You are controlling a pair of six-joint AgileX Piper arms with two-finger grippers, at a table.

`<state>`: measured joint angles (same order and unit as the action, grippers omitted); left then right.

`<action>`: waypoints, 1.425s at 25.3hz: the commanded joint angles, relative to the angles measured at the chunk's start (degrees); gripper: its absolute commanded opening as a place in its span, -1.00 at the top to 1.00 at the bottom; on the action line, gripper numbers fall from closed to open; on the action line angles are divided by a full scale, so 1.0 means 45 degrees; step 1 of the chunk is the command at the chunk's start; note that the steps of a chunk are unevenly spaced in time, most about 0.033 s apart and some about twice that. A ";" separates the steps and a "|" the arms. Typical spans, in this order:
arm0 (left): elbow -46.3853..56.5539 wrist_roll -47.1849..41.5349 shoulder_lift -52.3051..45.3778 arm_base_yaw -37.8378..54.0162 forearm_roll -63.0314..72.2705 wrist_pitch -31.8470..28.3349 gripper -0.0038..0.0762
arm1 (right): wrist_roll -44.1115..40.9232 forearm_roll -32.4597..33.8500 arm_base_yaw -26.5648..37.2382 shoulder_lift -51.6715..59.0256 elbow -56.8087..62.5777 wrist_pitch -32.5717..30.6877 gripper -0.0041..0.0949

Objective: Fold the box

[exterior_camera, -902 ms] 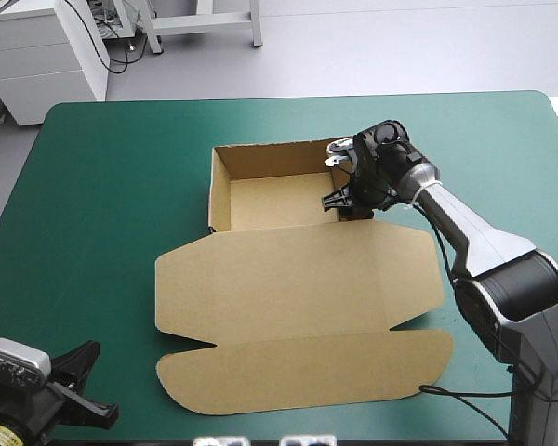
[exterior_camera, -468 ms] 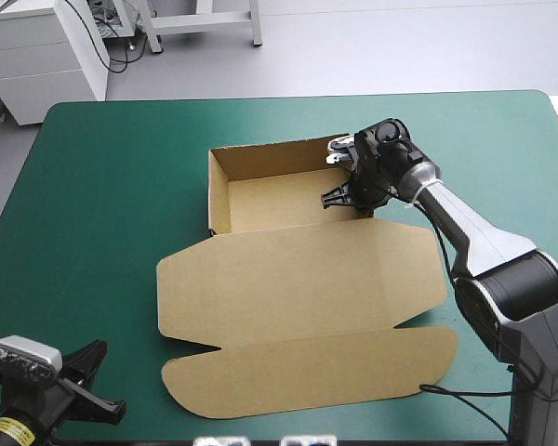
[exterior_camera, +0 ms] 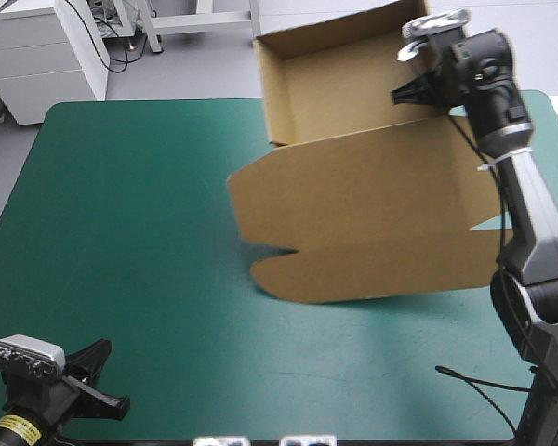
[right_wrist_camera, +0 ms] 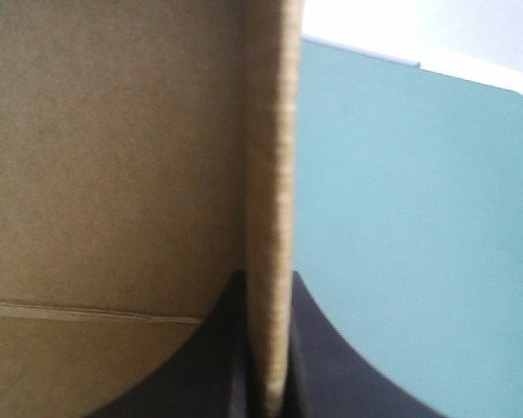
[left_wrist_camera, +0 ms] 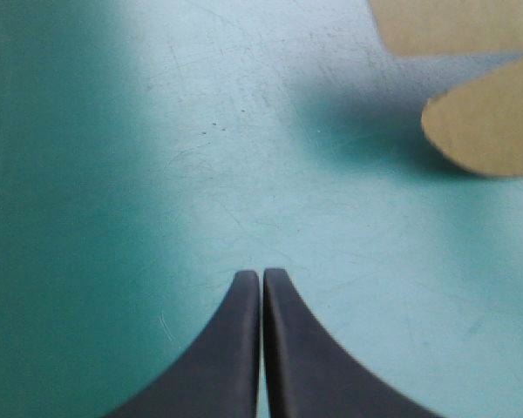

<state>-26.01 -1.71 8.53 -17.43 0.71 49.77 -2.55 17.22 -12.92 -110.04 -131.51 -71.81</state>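
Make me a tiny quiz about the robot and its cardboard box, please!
1. True or false: the brown box lies flat on the teal-green table.
2. Which one grips the box's wall? A: left end effector. B: right end effector.
3. Fill in: the left end effector is ____ (open or shut).
Key: 1 false, it is raised; 2 B; 3 shut.
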 commanded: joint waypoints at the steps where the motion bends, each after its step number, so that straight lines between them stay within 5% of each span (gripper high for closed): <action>1: -0.0299 -0.0108 0.0179 -0.0066 0.0019 -0.0908 0.92 | -0.0085 0.0439 0.1800 0.0972 -0.0741 0.0054 0.96; 6: -0.0299 -0.0108 0.0179 -0.0066 0.0019 -0.0908 0.92 | -0.0137 -0.1311 0.4285 0.0562 -0.0448 0.0054 0.96; 11: -0.0299 -0.0108 0.0179 -0.0066 -0.0001 -0.0908 0.92 | -0.0023 -0.1465 0.5603 -0.0322 0.0005 0.0054 0.96; 29: -0.0299 -0.0089 0.0179 -0.0066 -0.0157 -0.0908 0.92 | 0.0566 0.0114 0.6576 -0.2793 0.1463 0.0076 0.95; 31: -0.0299 -0.0089 0.0179 -0.0066 -0.0157 -0.0908 0.92 | 0.0764 -0.0288 0.6927 -0.2793 0.1463 0.0076 0.80; 33: -0.0299 -0.0089 0.0179 -0.0066 -0.0157 -0.0908 0.92 | 0.1300 -0.1605 0.7231 -0.2793 0.1463 0.0076 0.43; 36: -0.0299 -0.0089 0.0179 -0.0066 -0.0157 -0.0892 0.92 | 0.1304 -0.1856 0.7418 -0.2744 0.1463 0.0076 -0.37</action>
<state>-26.01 -1.71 8.53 -17.43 0.00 49.77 2.45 8.23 19.66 -126.23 -123.59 -71.21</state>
